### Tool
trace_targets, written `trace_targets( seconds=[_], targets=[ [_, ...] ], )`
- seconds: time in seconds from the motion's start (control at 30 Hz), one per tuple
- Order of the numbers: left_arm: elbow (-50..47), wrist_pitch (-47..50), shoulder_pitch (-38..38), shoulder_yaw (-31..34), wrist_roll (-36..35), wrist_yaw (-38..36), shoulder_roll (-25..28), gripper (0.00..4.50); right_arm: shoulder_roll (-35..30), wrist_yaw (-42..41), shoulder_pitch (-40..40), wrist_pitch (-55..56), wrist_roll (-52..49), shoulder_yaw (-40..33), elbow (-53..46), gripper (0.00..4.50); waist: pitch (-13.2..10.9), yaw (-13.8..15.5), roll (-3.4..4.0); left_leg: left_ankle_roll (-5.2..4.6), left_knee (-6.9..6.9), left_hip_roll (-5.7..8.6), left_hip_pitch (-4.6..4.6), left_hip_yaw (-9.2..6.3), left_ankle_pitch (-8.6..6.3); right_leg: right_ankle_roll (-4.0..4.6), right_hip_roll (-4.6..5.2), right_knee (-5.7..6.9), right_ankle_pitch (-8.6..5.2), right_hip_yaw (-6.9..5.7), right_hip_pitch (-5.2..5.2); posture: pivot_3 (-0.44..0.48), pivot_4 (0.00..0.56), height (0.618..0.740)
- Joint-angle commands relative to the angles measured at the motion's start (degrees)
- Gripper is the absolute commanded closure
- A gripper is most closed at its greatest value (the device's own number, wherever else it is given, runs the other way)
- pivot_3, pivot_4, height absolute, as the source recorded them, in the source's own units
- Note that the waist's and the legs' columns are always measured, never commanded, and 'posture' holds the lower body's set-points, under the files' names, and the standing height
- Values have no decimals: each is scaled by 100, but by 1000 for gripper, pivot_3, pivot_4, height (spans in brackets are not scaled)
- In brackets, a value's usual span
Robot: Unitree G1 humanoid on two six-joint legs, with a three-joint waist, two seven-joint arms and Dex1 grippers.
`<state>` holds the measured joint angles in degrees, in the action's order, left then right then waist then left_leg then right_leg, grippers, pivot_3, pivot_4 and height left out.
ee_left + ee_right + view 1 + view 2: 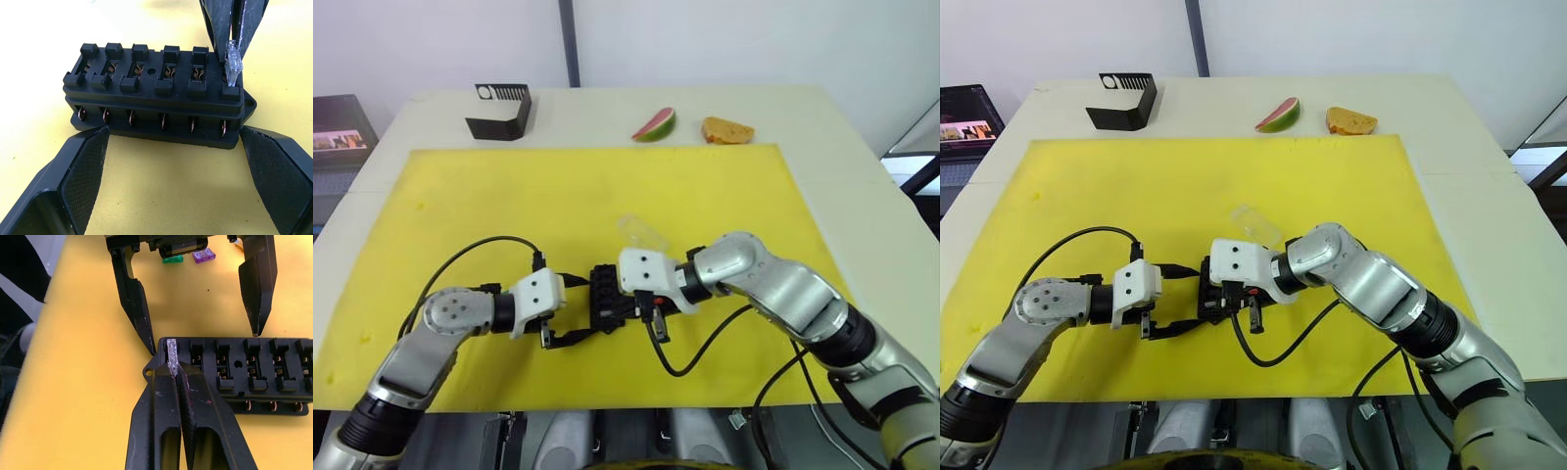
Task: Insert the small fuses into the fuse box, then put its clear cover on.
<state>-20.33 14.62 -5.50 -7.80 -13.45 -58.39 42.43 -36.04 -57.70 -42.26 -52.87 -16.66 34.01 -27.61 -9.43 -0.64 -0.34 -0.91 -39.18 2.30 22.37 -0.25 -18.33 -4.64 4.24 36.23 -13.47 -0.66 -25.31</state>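
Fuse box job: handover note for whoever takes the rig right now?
Right gripper: shut on a clear fuse, at the fuse box end slot by the tab.
Left gripper: open, fingers flanking the box, touching it at one corner in the right wrist view.
Other slots look empty.
Green fuse and purple fuse loose on the yellow mat.
Clear cover on the mat behind the box.
Left: remaining fuses, then cover.

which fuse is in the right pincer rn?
The clear grey fuse, pinched in the right pincer over the fuse box's end slot. The green and purple fuses lie loose on the mat.
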Motion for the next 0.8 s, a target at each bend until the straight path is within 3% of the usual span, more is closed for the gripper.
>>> trace_targets(
  seconds=[0.03,0.53,0.8],
  targets=[
    [-55,-86,-89,-17,29,31,-24,73,-41,89,-74,59,215,76,39,4500,0,-1,0,0,0,0,0,0,0,0,0,0,0,0,0,0,150,740],
    [-123,7,-22,15,14,136,-36,73,-207,73,145,962,921,469,295,4500,3,-1,0,1,0,0,-11,-1,1,0,-1,4,0,0,9,0,150,740],
    [-120,75,-47,10,5,181,-55,73,-50,8,117,709,531,-42,-46,4500,3,2,-1,3,-1,0,-13,-2,2,0,-2,9,0,0,10,0,150,740]
  ],
)
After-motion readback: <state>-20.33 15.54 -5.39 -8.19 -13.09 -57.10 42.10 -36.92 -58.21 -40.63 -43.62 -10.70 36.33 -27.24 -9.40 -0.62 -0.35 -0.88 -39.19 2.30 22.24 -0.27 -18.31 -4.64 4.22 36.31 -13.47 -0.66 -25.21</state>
